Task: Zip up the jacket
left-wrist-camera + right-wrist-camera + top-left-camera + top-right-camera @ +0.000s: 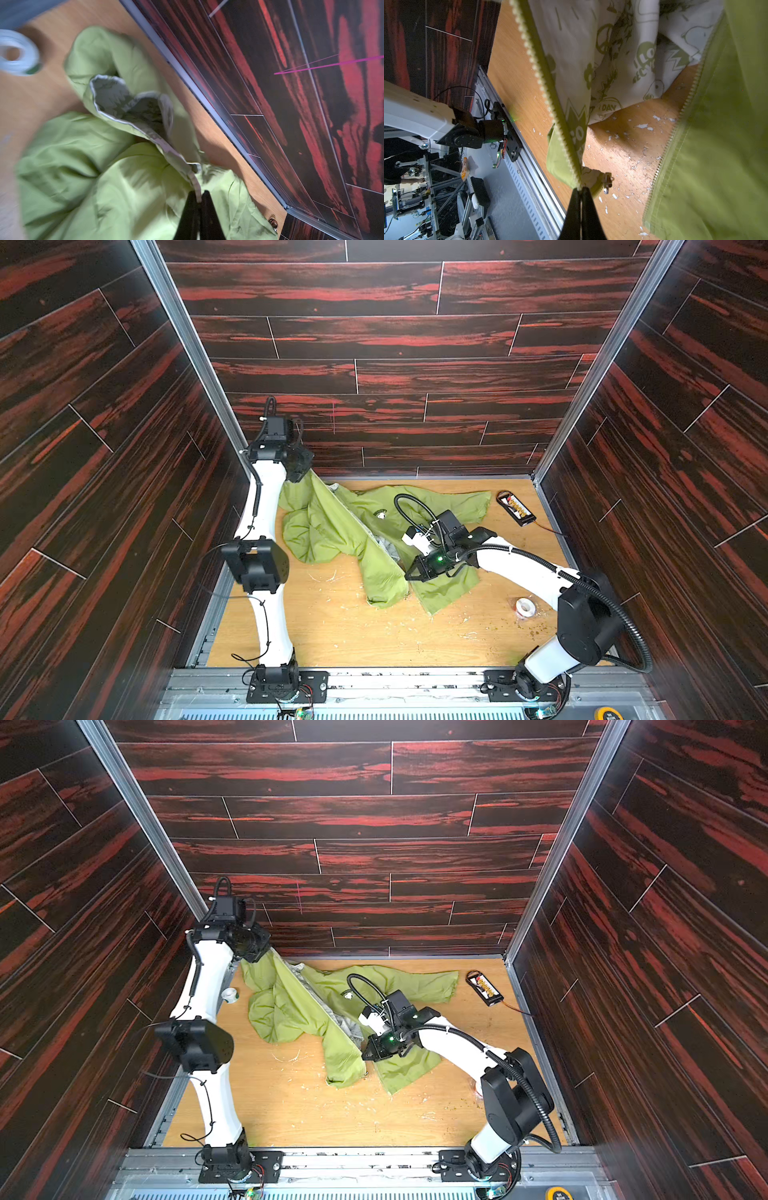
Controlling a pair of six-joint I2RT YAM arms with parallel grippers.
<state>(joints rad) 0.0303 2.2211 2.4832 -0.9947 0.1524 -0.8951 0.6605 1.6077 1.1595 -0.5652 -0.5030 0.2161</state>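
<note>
The lime-green jacket (328,526) (291,1006) lies unzipped on the wooden table, its white patterned lining showing between the two front panels. My left gripper (309,470) (270,953) is raised at the back left, shut on the pale top end of the zipper edge (197,182), and one panel hangs stretched from it. My right gripper (409,574) (365,1052) (581,188) sits low near the hem, shut on the toothed edge (542,83) of that same panel. The metal slider (607,180) hangs just beside its tips. The other row of teeth (675,133) lies apart on the table.
A black board with yellow connectors (515,508) and a wire lies at the back right. One tape roll (524,608) sits by the right arm, another (230,994) (16,54) by the left arm. Dark wood-pattern walls close three sides.
</note>
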